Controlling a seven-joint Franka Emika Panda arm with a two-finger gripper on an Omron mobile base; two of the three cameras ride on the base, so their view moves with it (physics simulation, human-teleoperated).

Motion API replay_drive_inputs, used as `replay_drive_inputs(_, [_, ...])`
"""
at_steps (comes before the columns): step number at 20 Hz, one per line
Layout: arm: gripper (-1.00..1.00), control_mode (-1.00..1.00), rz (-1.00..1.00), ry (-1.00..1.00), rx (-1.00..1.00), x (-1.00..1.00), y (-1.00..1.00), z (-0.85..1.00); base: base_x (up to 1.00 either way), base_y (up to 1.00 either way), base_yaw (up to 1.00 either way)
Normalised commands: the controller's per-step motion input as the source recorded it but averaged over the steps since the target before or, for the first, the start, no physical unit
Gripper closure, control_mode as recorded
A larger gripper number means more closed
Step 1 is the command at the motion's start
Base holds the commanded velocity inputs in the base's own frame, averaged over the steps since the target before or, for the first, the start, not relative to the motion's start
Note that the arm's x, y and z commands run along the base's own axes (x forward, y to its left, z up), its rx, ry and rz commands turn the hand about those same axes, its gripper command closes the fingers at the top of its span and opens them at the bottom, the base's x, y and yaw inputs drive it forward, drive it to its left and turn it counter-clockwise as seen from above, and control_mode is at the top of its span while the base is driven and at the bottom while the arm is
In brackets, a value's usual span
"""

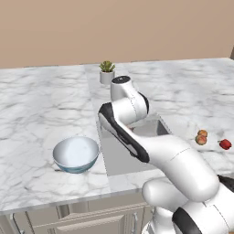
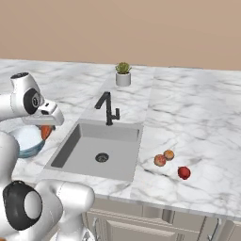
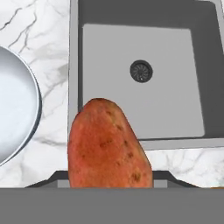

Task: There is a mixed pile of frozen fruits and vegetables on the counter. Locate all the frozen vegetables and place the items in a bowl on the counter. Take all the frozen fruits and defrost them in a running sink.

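My claw (image 2: 45, 128) holds the orange-red, elongated, rough-skinned vegetable lump (image 3: 108, 146), its long axis pointing up the hand view, while the wide glossy pale blue-white bowl (image 3: 31, 94) lies at the left edge, on the white marble desk (image 3: 48, 74).

My arm (image 1: 173, 160) is built of smooth, glossy white shells, rounded and tubular, thick near the base and slimmer further up. Dark, nearly black bands mark the joints: one long dark strip runs along the edge of the forearm segment (image 1: 121, 130), and another wraps the lower link. The uppermost housing carries a flat dark round cap (image 1: 120, 80) on top. From my right-side camera I see a white head-like housing (image 2: 23, 96) with a dark circular disc set into its side, and a large dark round joint cover (image 2: 23, 207) low on the body. No cables, screws or lettering are discernible.
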Motion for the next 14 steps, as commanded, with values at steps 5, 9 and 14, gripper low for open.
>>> replay_drive_inputs(5, [1.00, -1.00, 0.00, 0.26, -0.03, 0.19, 0.75, -0.03, 0.00, 0.00, 0.00])
replay_drive_inputs(9, [1.00, -1.00, 0.00, 0.22, -0.03, 0.23, 0.74, -0.13, 0.00, 0.00, 0.00])
replay_drive_inputs(14, [1.00, -1.00, 0.00, 0.06, 0.00, 0.22, 0.73, -0.31, 0.00, 0.00, 0.00])
